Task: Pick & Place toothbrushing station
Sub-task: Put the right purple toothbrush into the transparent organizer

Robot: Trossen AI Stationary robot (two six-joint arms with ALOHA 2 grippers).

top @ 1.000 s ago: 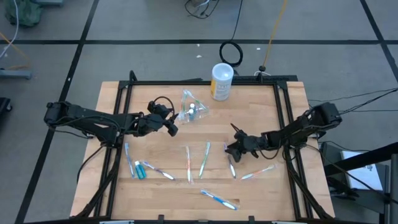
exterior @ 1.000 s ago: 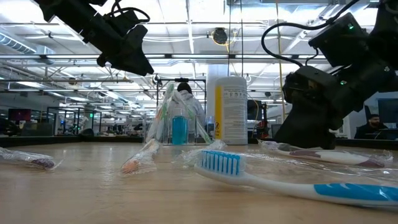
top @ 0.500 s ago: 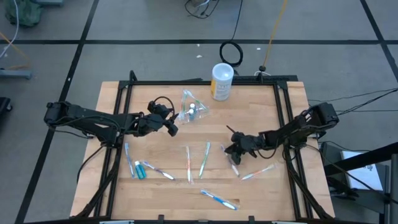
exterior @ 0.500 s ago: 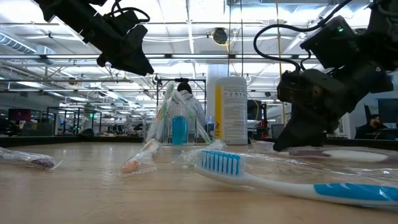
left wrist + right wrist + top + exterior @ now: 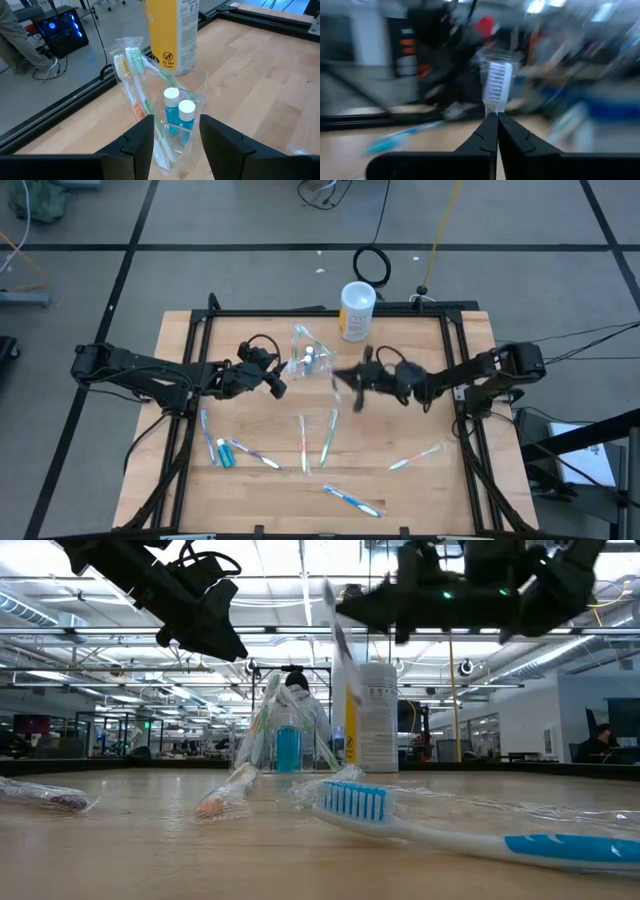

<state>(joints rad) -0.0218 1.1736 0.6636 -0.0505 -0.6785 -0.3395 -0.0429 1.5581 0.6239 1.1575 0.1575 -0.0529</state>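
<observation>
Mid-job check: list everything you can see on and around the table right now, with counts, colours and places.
Clear plastic cup-like holder: one, back centre of table, holding three toothbrushes and two teal tubes with white caps.
White cylindrical canister with yellow label: one, back edge, beside the holder.
Wrapped toothbrushes lying on the table: six; two at front left, two at centre, one blue at front, one at right.
Loose teal tube: one, front left.
Left gripper: fingers open, near the holder, empty.
Right gripper: shut on a wrapped toothbrush, lifted above table centre.
</observation>
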